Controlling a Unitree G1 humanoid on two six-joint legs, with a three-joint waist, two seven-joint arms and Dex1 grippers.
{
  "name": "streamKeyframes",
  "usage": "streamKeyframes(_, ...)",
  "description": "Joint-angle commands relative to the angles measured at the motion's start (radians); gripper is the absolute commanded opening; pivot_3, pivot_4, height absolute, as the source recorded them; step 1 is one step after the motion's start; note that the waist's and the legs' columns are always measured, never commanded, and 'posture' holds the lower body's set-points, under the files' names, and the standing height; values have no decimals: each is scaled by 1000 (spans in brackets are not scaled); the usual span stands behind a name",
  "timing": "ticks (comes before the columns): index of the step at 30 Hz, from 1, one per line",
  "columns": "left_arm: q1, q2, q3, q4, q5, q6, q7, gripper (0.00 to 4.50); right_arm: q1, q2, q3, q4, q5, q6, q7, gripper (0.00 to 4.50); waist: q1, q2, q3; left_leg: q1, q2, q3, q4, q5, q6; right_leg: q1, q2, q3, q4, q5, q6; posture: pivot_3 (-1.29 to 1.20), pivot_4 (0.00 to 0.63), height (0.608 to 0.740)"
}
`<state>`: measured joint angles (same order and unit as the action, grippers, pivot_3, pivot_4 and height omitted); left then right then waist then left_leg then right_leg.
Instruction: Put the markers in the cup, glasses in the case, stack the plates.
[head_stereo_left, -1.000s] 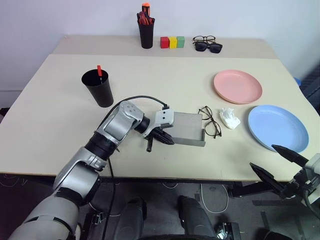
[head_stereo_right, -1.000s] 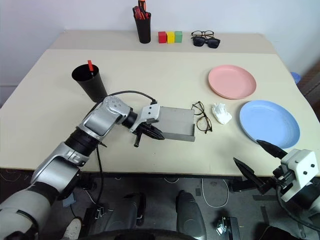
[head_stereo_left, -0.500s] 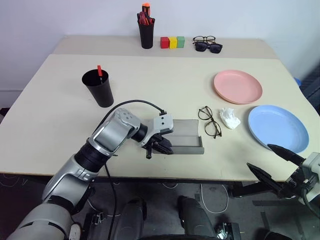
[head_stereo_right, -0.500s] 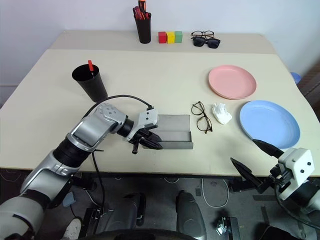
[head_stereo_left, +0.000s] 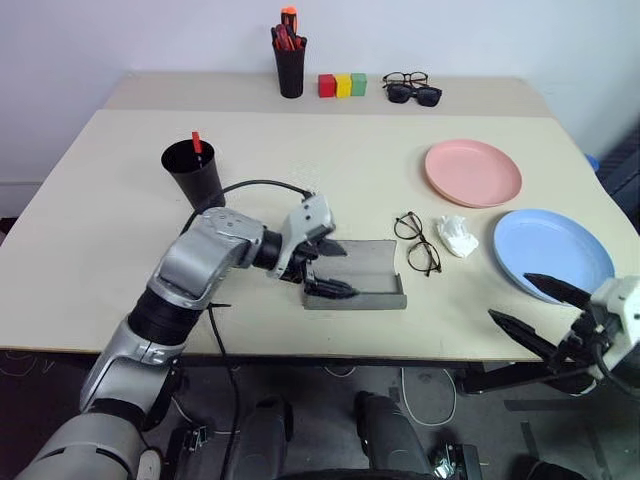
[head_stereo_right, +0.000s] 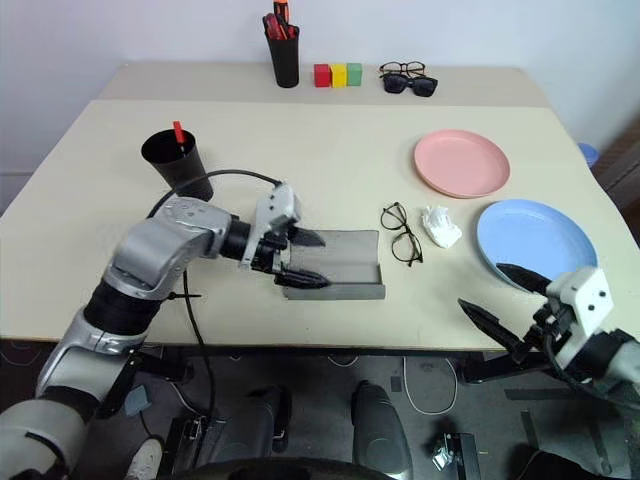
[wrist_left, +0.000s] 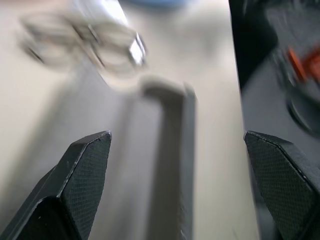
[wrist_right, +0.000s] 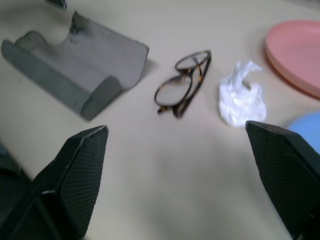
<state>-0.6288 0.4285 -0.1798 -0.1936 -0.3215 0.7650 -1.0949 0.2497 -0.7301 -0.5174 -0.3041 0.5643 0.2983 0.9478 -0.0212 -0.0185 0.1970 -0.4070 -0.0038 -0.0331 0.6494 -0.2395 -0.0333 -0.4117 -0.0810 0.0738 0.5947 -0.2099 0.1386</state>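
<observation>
The grey case lies open near the table's front, its inside up. My left gripper hovers over its left end, open, with one finger above the lid and one by the front wall, holding nothing. The wire-framed glasses lie just right of the case, also seen as glasses in the right wrist view. A red marker sticks up from the black cup at the left. The pink plate and blue plate lie apart at the right. My right gripper is open over the front right edge.
A crumpled white tissue lies between the glasses and the blue plate. At the back stand a black pen pot with red pens, three coloured blocks, and two dark pairs of glasses.
My left gripper opened, let go of the case's left end and rose a little; the case's lid dropped back flat. My right gripper moved forward over the table.
</observation>
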Motion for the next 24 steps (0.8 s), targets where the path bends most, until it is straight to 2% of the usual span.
streamKeyframes(1,84,67,55,-63,-24,-161,-42,4335,-120,-22,80,89,-2,9,31,4500,0,0,0,0,0,0,-1,0,0,0,0,0,0,0,0,0,150,740)
streamKeyframes(6,181,158,96,-23,-82,-253,-129,4335,-347,-14,211,275,-4,56,100,4500,2,0,0,0,0,0,1,0,0,0,0,0,1,0,0,0,150,740)
streamKeyframes(10,241,164,115,-2,-68,-357,-110,4335,-479,-5,298,407,-29,54,166,4500,8,0,0,-1,0,0,1,0,0,0,0,0,0,0,0,0,150,740)
streamKeyframes(24,365,208,128,-8,-59,-499,-78,4335,-712,43,420,714,-121,32,242,4500,-3,1,0,0,0,0,0,0,0,0,0,0,1,0,0,0,150,740)
